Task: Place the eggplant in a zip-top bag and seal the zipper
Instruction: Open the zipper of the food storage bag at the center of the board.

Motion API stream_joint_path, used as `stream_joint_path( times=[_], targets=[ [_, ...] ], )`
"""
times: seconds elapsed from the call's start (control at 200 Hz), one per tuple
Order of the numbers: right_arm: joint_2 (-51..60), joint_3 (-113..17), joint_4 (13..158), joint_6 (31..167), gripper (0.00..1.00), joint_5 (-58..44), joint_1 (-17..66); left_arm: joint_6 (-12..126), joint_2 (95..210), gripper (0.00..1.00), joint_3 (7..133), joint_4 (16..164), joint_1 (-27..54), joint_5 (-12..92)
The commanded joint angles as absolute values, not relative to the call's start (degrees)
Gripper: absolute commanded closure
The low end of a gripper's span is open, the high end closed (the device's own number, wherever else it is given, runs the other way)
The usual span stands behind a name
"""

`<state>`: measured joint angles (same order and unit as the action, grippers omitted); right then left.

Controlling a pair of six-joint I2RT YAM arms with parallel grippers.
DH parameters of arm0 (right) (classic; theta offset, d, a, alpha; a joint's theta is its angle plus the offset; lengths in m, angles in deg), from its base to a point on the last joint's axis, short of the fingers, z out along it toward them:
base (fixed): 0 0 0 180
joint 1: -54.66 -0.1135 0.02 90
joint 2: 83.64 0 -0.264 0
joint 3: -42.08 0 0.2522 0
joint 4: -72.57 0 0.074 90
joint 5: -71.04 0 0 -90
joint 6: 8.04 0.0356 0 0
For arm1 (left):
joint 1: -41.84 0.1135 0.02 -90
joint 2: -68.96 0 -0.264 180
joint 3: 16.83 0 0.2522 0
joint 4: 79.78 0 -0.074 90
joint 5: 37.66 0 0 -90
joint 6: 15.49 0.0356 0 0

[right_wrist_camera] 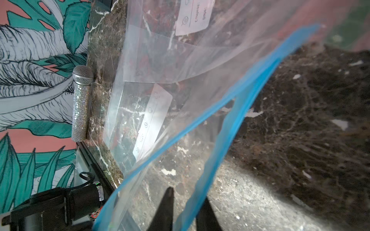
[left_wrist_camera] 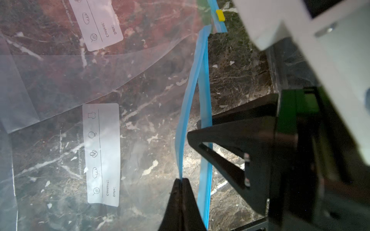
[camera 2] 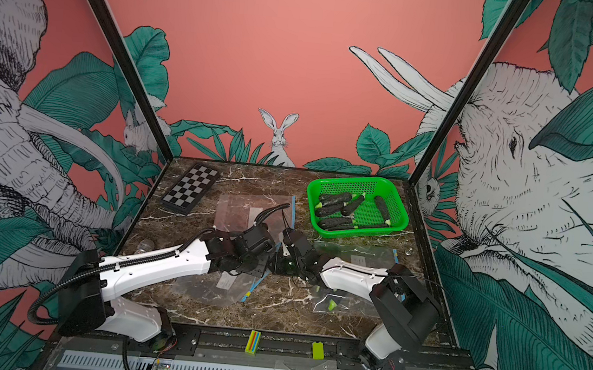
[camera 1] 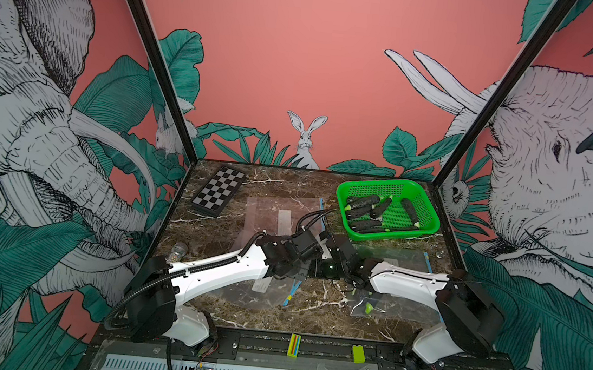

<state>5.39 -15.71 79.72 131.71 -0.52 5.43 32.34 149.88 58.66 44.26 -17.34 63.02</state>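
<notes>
Several dark eggplants (camera 1: 363, 201) with green stems lie in the green basket (camera 1: 390, 183) at the back right; neither gripper holds one. A clear zip-top bag (left_wrist_camera: 140, 124) with a blue zipper edge lies at the table's middle, its mouth parted. My left gripper (left_wrist_camera: 182, 180) is shut on the raised upper blue lip (left_wrist_camera: 190, 100). My right gripper (right_wrist_camera: 187, 193) straddles the other blue lip (right_wrist_camera: 226, 150), one finger inside the mouth and one outside, a narrow gap still between them. In both top views the two wrists meet over the bag mouth (camera 1: 317, 264).
More clear bags lie around: one behind (camera 1: 278, 206), one at the right (camera 1: 398, 257), and one under the right arm holding green-tipped pieces (camera 1: 368, 307). A chessboard (camera 1: 218, 190) sits back left. A glittery microphone (right_wrist_camera: 81, 104) lies at the left edge.
</notes>
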Motion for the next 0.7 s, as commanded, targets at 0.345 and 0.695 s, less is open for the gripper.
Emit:
stream_joint_path(
  times=[0.345,0.695],
  targets=[
    [0.27,-15.54,82.35,131.57,1.0,-5.74,2.24,30.96,148.46,0.79,55.49,45.24,-17.93,62.27],
    [-1.52,-16.46,83.87,131.47,1.0,-6.01,1.1,31.54,149.47,0.66,55.55,45.42,-17.93,61.85]
  ],
)
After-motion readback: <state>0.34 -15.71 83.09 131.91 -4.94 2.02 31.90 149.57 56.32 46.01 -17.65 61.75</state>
